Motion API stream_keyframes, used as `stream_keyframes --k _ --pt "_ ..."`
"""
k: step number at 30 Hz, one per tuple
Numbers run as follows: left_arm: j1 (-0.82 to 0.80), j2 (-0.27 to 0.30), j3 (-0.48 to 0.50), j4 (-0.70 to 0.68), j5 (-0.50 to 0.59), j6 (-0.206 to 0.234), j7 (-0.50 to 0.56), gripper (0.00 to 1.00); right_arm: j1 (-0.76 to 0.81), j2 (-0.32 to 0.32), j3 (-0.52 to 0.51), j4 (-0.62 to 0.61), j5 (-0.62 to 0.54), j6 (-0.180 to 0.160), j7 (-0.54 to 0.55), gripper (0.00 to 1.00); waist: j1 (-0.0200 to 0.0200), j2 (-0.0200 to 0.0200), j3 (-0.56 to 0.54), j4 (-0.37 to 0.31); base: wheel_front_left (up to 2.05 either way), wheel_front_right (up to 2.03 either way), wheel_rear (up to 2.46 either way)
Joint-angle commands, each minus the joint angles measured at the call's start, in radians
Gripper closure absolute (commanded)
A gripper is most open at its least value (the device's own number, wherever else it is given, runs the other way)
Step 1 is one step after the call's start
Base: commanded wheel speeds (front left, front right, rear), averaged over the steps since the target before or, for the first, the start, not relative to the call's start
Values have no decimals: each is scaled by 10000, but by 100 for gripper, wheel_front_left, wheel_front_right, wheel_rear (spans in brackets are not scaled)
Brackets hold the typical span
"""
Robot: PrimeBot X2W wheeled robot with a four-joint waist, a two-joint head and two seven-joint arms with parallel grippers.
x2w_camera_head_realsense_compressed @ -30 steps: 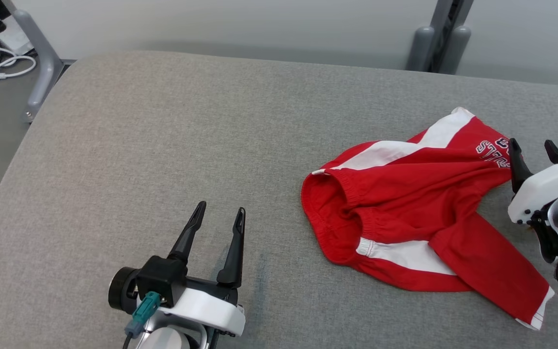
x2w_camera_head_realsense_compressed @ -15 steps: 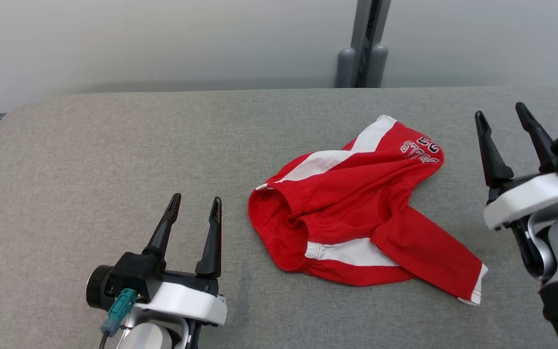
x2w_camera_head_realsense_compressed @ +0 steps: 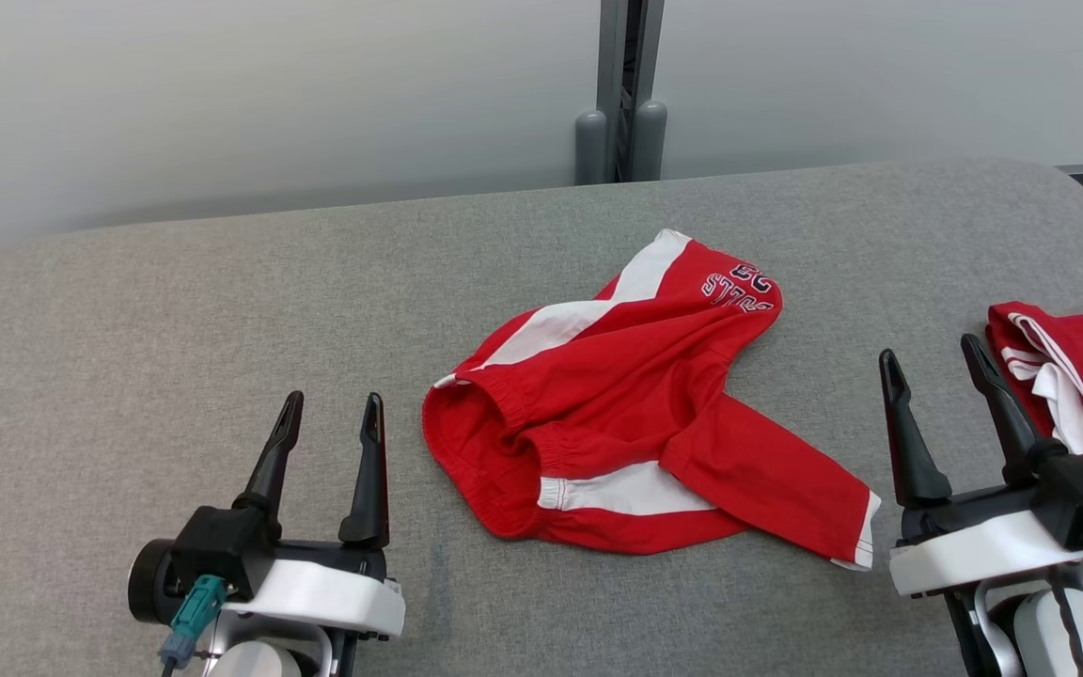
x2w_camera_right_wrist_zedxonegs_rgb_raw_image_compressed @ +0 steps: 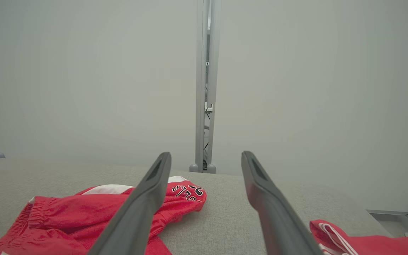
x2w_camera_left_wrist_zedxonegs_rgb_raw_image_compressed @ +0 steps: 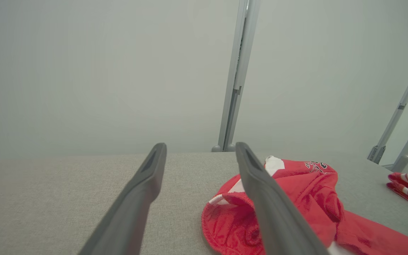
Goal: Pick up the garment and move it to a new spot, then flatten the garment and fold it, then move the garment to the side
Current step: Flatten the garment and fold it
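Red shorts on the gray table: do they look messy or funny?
Yes. The red shorts lie crumpled, not flat: the waistband gapes open, and one leg sprawls off sideways from the rest. No tear or stain shows.

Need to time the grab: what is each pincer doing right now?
Left pincer: open, holding nothing.
Right pincer: open, holding nothing.

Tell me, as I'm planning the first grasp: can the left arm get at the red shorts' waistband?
Probably yes: the open left gripper sits beside the waistband, with just bare grey cushion between them.
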Motion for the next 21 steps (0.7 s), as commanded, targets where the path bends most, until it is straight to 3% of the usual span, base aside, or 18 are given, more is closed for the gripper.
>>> stream_keyframes --k 1,11,21 --pt "-38 44 95 5 56 -35 -31 0 88 40 -19 -85 -46 0 -7 0 0 -1 42 -26 0 0 0" --pt "-246 39 -44 449 191 -146 -31 0 -65 3 -103 -225 -105 0 -7 0 0 -1 310 -51 0 0 0" --pt "-1990 476 -687 3414 1361 -667 15 0 -408 -24 115 -158 -71 0 -7 0 0 -1 1269 -562 0 0 0"
